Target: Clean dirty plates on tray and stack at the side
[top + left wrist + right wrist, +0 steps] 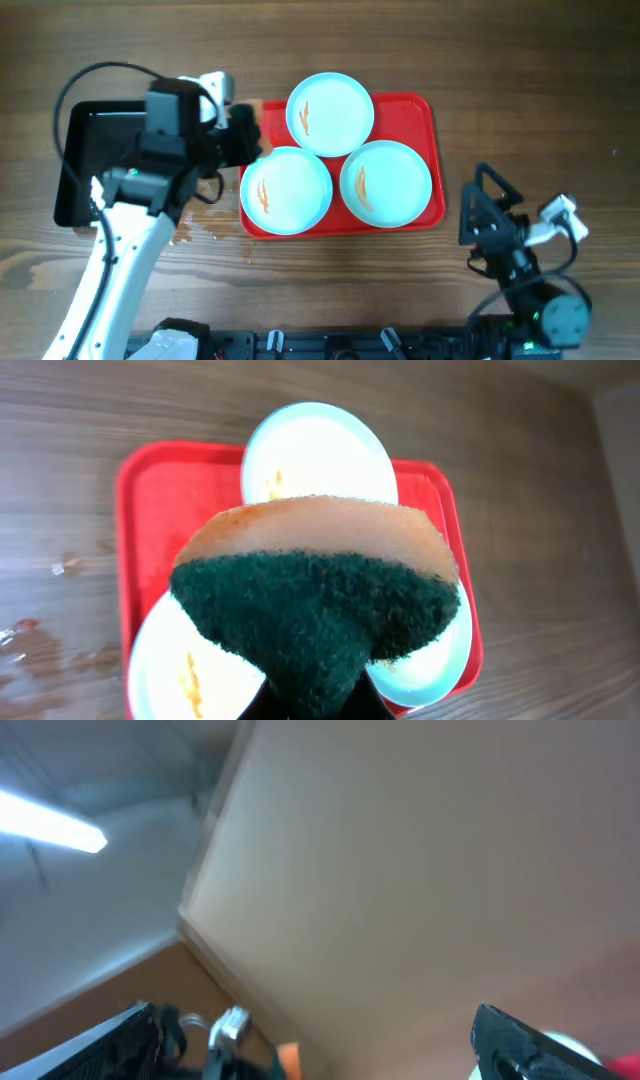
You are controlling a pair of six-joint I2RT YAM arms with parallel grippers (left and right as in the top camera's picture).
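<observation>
Three pale plates lie on the red tray: one at the back, one front left, one front right. Each shows an orange-brown streak. My left gripper hovers over the tray's left edge, shut on a sponge with a dark green scouring face and an orange body. In the left wrist view the sponge covers the jaws and parts of the plates below. My right gripper stands open, off the tray's right side, holding nothing. Its camera points sideways across the table top, with both fingers wide apart.
A glossy black tray lies at the left under the left arm. Wet spots mark the wooden table between the black tray and the red one. Arm bases and cables run along the front edge.
</observation>
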